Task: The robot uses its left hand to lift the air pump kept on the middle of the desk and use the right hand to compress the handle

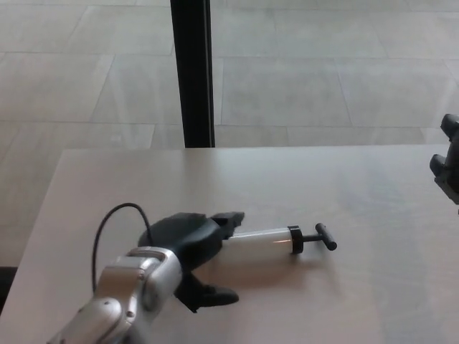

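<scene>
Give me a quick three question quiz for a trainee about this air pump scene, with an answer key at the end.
1. True or false: the air pump stands upright on the desk.
2. Which way does the pump's T-handle point from the left hand: A) toward the picture's right, B) toward the picture's left, C) toward the near desk edge?
3. Fill in: the right hand shows only at the picture's ____ edge, apart from the pump.

Key:
1. False; it lies on its side.
2. A.
3. Right.
</scene>
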`<state>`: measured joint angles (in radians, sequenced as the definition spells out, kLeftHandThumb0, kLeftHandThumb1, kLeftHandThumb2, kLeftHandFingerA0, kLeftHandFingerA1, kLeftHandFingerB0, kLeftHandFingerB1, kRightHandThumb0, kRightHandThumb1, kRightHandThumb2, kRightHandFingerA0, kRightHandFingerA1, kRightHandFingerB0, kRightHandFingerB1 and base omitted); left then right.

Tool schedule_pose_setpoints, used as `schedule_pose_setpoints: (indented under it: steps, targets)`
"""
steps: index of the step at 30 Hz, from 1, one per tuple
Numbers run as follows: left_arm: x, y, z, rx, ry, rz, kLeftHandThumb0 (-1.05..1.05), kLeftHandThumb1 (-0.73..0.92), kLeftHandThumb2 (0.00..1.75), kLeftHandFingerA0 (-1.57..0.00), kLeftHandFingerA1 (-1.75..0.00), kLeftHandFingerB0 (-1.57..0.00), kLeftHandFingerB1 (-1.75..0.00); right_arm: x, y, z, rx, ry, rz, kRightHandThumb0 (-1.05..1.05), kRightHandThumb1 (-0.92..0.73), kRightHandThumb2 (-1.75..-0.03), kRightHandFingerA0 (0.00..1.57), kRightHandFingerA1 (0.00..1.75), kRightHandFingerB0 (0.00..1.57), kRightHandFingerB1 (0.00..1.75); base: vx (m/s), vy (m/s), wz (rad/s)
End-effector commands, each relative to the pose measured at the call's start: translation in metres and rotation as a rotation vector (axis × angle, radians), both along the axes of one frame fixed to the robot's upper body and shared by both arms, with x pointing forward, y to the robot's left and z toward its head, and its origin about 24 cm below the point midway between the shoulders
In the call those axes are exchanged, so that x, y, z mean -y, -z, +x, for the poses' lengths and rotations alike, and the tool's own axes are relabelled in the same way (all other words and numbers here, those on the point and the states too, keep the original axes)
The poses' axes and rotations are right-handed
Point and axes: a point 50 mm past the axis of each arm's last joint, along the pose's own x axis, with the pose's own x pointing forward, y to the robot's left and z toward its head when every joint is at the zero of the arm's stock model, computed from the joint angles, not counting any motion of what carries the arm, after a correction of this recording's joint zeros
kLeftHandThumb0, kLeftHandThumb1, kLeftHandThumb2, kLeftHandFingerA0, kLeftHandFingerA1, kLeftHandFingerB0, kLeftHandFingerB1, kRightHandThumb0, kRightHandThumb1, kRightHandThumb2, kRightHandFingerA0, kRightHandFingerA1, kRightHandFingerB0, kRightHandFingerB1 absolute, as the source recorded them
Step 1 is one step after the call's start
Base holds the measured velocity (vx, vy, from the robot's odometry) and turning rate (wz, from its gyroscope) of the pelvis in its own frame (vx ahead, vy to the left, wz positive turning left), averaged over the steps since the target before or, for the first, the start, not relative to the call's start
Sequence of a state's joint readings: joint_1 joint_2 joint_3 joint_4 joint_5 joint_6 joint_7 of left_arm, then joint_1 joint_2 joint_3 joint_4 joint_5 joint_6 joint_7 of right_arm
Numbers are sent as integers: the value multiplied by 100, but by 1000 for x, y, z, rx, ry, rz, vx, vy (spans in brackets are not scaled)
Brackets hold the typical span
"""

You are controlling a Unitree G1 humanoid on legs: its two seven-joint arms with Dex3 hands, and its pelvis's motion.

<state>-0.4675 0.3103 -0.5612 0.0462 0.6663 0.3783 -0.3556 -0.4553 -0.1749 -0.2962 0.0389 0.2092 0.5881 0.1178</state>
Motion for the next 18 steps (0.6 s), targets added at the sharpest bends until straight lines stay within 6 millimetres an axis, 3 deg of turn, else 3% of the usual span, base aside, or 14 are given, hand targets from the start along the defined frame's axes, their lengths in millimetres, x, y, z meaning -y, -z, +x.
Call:
schedule_pose_setpoints:
  steps: [1,3,4,5,6,9,10,12,13,14,15,16,17,18]
  targets:
    - [-119,-41,-17,24,-242,-868,-85,55,94,-2,-39,-10,-32,50,-6,-23,24,-4,-69,-79,-81,-66,5,36,11,24,0,0,0]
    - [-133,-48,-21,63,-272,-946,-81,56,97,-3,-37,-2,-26,58,-7,-29,33,5,-80,-79,-80,-65,6,38,10,25,0,0,0]
    - [-173,-58,-30,127,-376,-1063,-87,63,101,-1,-26,-7,-18,76,-10,-37,46,48,-101,-82,-62,-103,1,42,10,28,0,0,0]
    - [-176,-58,-33,131,-385,-1077,-87,63,101,-1,-26,-7,-18,78,-10,-40,44,53,-105,-82,-62,-103,1,42,10,28,0,0,0]
    - [-221,-66,-50,215,-496,-1299,-76,61,100,-1,-36,-5,-28,102,-13,-53,43,124,-129,-78,-63,-100,2,45,9,30,0,0,0]
    - [-235,-66,-60,232,-515,-1353,-76,61,100,-1,-36,-5,-28,112,-13,-61,38,152,-144,-78,-63,-100,2,45,9,30,0,0,0]
    - [-277,-70,-86,314,-606,-1426,-82,59,101,-1,-37,-8,-32,137,-17,-76,39,235,-144,-71,-63,-94,6,50,5,28,0,0,0]
    - [-316,-74,-123,407,-757,-1422,-77,60,99,-4,-47,-8,-42,167,-21,-96,39,316,-174,-72,-63,-100,3,49,0,29,0,0,0]
    - [-322,-75,-133,427,-793,-1408,-38,48,108,-4,-55,0,-50,174,-22,-102,38,334,-181,-67,-83,-65,8,43,8,21,0,0,0]
    - [-331,-76,-149,455,-852,-1381,-75,83,63,-5,-52,-12,-34,186,-24,-112,41,373,-188,-80,-60,-95,4,48,2,38,0,0,0]
    - [-340,-74,-163,480,-907,-1385,-37,50,109,-4,-54,0,-50,195,-27,-119,38,424,-187,-82,-58,-94,4,48,5,41,0,0,0]
    - [-353,-65,-186,512,-995,-1396,-37,51,109,-4,-55,0,-50,210,-30,-134,18,499,-198,-38,-47,-105,1,52,0,50,0,0,0]
    - [-367,-51,-216,537,-1114,-1374,-37,52,109,-3,-54,0,-50,228,-33,-155,18,569,-206,-37,-49,-106,1,52,0,50,0,0,0]
    - [-370,-46,-226,548,-1159,-1367,-37,54,110,-3,-54,0,-50,234,-34,-164,19,596,-206,-74,-76,-62,8,44,13,26,0,0,0]
